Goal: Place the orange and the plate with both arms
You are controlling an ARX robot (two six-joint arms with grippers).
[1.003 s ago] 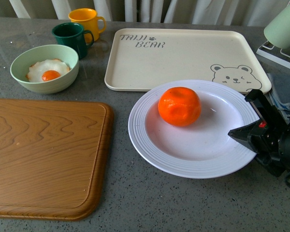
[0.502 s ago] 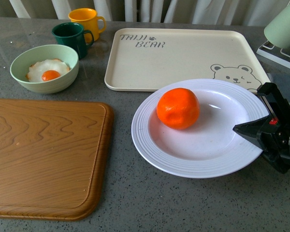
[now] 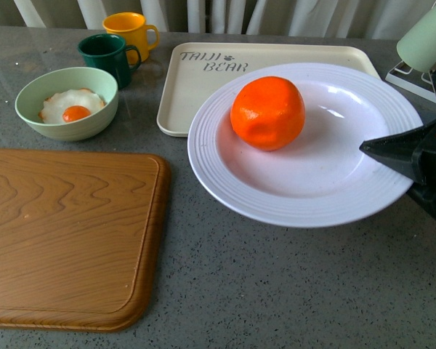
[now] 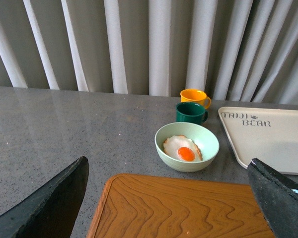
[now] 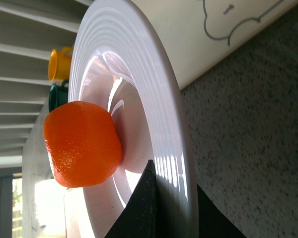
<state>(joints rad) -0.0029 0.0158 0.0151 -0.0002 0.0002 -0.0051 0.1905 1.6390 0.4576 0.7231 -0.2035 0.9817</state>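
Observation:
The white ribbed plate (image 3: 225, 171) hangs above the counter, partly over the cream tray. My right gripper (image 3: 392, 156) is shut on its right rim. The orange (image 3: 267, 113) rests in the plate's well toward the far left side. In the right wrist view the plate (image 5: 161, 124) stands on edge between my pinching fingers (image 5: 144, 208), with the orange (image 5: 82, 144) against its inner face. My left gripper (image 4: 169, 198) is open with nothing between its fingers, above the wooden board (image 4: 184, 208). It does not show in the front view.
A wooden cutting board (image 3: 65, 233) covers the front left. A pale green bowl with a fried egg (image 3: 67, 102) sits behind it, with a green mug (image 3: 107, 57) and a yellow mug (image 3: 129, 30) further back. The cream bear tray (image 3: 203, 94) lies at the back. A pale green object (image 3: 425, 40) stands far right.
My right gripper has lifted the plate with the orange off the counter and carried it up and back, over the tray's near edge.

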